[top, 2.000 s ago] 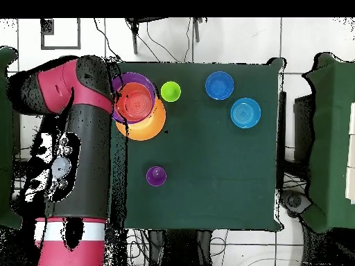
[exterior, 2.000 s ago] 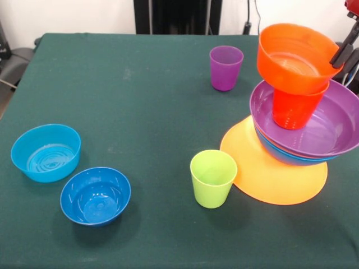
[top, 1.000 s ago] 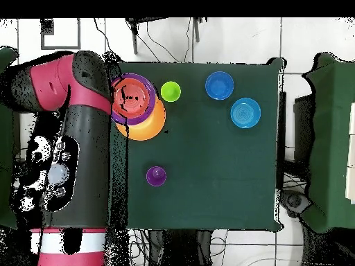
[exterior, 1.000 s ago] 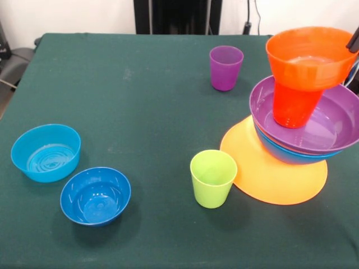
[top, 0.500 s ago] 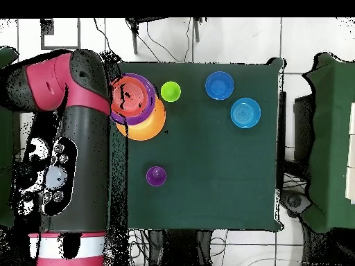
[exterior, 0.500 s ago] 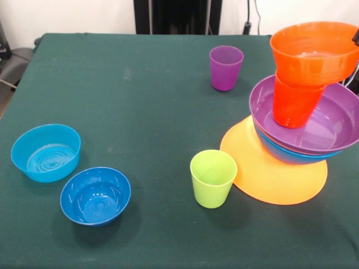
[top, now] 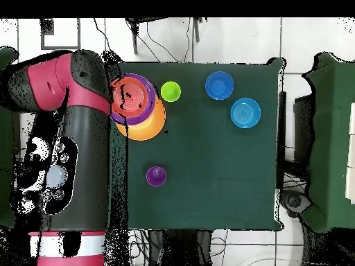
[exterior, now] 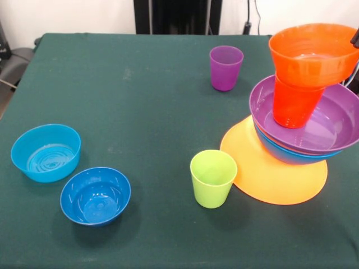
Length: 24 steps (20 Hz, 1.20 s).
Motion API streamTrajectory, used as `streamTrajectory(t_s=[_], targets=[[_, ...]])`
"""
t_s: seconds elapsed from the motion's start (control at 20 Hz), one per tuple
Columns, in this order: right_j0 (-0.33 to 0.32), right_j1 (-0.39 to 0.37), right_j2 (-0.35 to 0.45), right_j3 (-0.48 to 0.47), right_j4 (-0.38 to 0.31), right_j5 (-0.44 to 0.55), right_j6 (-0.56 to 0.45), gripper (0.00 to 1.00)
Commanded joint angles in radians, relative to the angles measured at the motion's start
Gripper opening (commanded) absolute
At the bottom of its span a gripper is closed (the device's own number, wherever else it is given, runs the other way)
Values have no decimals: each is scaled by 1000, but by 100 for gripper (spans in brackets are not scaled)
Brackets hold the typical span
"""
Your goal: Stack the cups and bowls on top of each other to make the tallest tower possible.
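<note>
Find the tower [exterior: 291, 140] at the right side of the table [exterior: 140, 112] in the front view: built on a flat orange-yellow plate [exterior: 269, 179], then a blue and a red bowl [exterior: 279, 152] nested under a purple bowl [exterior: 336, 131], with an orange cup [exterior: 293, 106] standing inside and an orange bowl [exterior: 311, 53] perched on that cup's rim

Only a dark sliver of the gripper [exterior: 355, 38] at the right edge, just beside the orange bowl's rim; cannot tell whether clenched, released or touching

Biggest risk, by judgement: tipping the top bowl, much wider than the cup beneath and sitting off-centre toward the right, through any sideways brush on pulling away

Also likely: rocking the three large bowls, set toward one side of the flat base rather than centred

Loose and well apart from the stack: purple cup [exterior: 226, 68], dark blue bowl [exterior: 95, 195], light blue bowl [exterior: 46, 152]; green cup [exterior: 213, 178] just beside the base, easy to knock
</note>
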Motion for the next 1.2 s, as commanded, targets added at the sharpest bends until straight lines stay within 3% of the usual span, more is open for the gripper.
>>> streamTrajectory(t_s=[0.05, 0.45, 1.2], targets=[[-4, 18, 85, 114, 2, 113, 19, 0], [2, 13, 84, 112, 6, 149, 30, 0], [6, 43, 105, 155, 22, 31, 86, 0]])
